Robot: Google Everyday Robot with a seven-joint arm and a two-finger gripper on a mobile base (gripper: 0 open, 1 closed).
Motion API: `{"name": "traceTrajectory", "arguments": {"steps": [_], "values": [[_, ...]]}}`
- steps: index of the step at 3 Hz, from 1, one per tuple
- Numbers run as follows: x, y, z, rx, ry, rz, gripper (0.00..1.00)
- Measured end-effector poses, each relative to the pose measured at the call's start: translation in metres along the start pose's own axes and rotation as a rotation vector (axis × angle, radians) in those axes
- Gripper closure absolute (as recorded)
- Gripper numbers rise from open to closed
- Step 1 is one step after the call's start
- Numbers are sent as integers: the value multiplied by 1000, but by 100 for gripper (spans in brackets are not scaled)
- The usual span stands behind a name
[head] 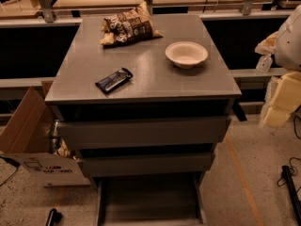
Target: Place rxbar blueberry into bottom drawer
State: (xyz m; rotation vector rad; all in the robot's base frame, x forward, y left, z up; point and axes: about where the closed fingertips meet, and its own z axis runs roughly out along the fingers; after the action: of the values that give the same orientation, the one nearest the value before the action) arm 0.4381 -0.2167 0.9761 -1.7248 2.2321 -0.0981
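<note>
While the rxbar blueberry (114, 80) is lying flat on the desk (155, 81), it's nowhere near the claw (282, 102). The bar sits left of centre in the frame, close to the desk's front edge, turned diagonal w/ its dark wrapper facing up. The claw is at the far right edge of the frame, mid height, off to the side of the desk and well apart from the bar. It's partly cut off by the frame, so tbh can't tell if it's spread or pressed together, and it isn't touching anything on the desk. The bottom drawer (150, 199) is at the bottom centre of the frame, pulled out toward the cam, so you look straight down into the grey tray. The two upper drawers (141, 132) above it look pushed in. Other stuff on the desk: a crinkled brown chip bag (129, 28) at the back, upper centre-left of the frame, and a pale bowl (186, 54) to the right of centre, upright, apart from both the bag and the bar. A cardboard box (23, 135) w/ open flaps stands on the floor at the left, right beside the desk.
</note>
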Motion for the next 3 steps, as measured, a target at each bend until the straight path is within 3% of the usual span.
{"name": "traceTrajectory", "arguments": {"steps": [1,2,3], "values": [[0,0,0,0,0,0,0],[-25,-13,-4,20,-15,-32,0],[-72,-34,-7,36,-54,-154,0]]}}
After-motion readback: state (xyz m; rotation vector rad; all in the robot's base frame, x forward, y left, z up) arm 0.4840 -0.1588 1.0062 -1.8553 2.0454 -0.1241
